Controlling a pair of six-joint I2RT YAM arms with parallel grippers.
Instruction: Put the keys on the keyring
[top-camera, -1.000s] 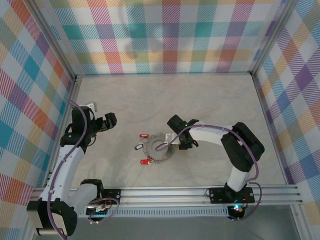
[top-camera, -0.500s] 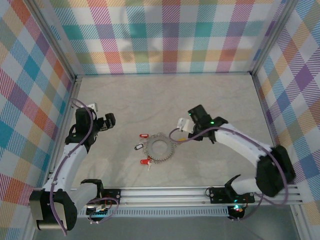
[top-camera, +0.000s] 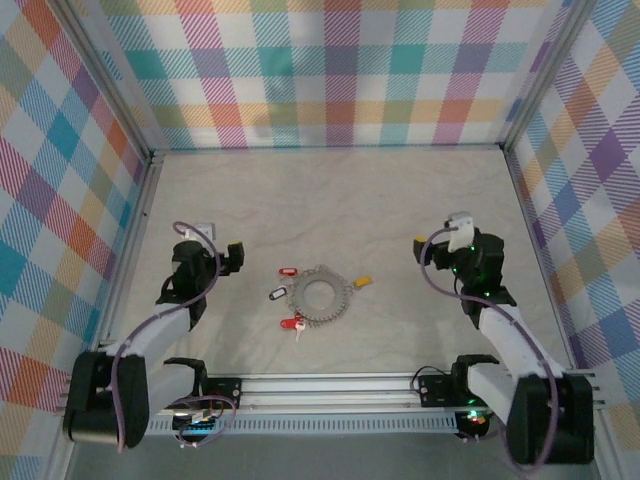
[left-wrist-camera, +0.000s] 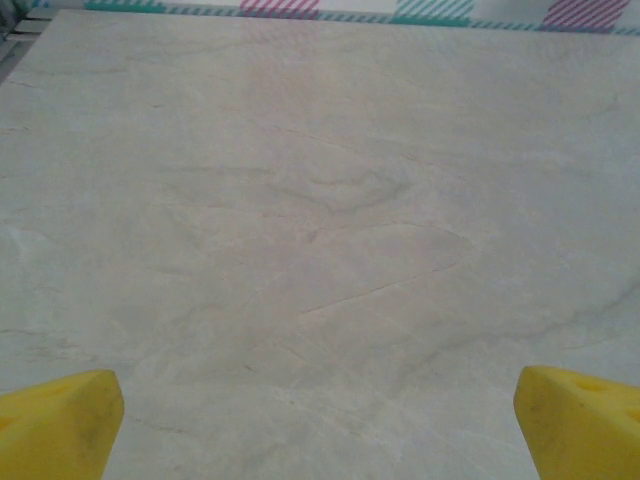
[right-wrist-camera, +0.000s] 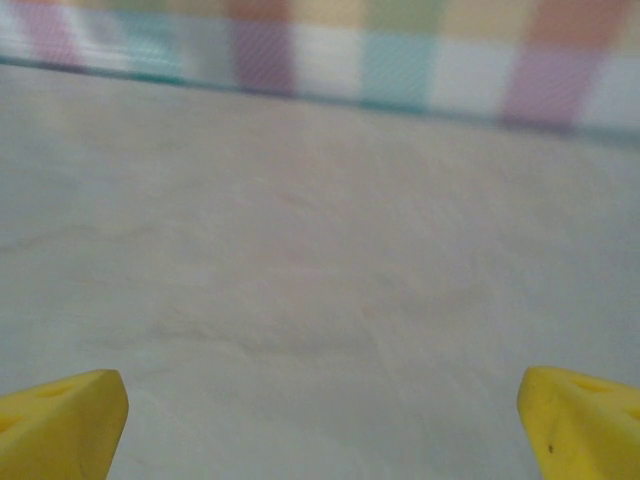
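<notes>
The keyring (top-camera: 320, 295), a large silver ring fringed with small silver pieces, lies flat on the table near the middle. Red tags (top-camera: 287, 271) (top-camera: 292, 322) and a dark tag (top-camera: 277, 294) stick out on its left side. A key with a yellow tag (top-camera: 362, 282) lies at the ring's right edge; whether it is threaded on cannot be told. My left gripper (top-camera: 230, 258) (left-wrist-camera: 320, 430) stands open to the left of the ring, with bare table between its yellow fingertips (left-wrist-camera: 55, 420). My right gripper (top-camera: 430, 250) (right-wrist-camera: 320, 425) is open off to the right, and holds nothing.
Plaid walls (top-camera: 340, 70) close in the table on three sides. An aluminium rail (top-camera: 400, 385) runs along the near edge by the arm bases. Bare table (top-camera: 340, 200) stretches behind the ring.
My right arm has drawn back from the keyring to the right, and the yellow-tagged key now lies at the ring's right edge. My left arm has folded back slightly toward its base.
</notes>
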